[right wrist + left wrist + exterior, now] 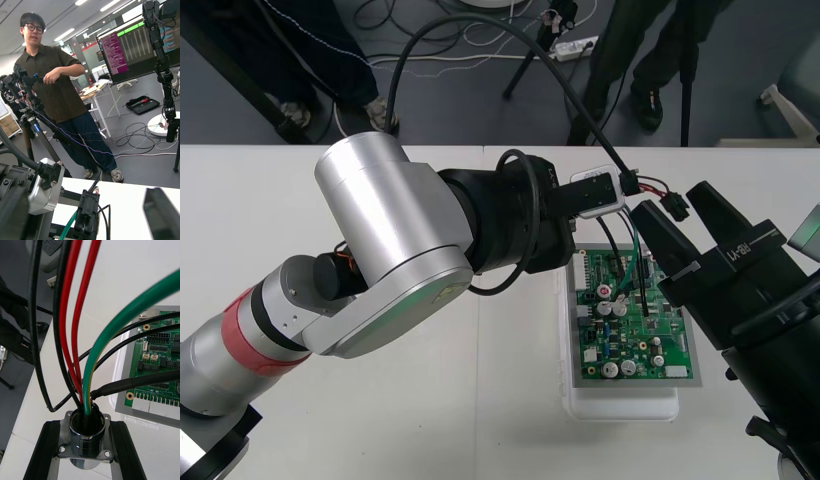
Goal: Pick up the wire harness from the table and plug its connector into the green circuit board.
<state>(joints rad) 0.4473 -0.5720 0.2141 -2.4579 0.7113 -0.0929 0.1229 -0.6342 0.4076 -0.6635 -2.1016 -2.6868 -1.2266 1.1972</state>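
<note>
My left gripper [85, 429] is shut on the harness's round metal socket [88, 435], its flange between the two black fingers. Red, black and green wires [80, 333] fan out from the socket over the green circuit board [635, 330] on its white base [620, 405]. In the front view the left gripper [605, 215] hovers over the board's far left corner. The small black plug [673, 207] hangs in the air between the spread fingers of my right gripper [670, 200], which comes in from the right and stands open. The plug [88, 208] is not in the board.
The left arm's big silver link [395, 240] crosses the left part of the table. The right arm's black body [760, 330] covers the board's right side. Bare table lies in front of the board and to the left.
</note>
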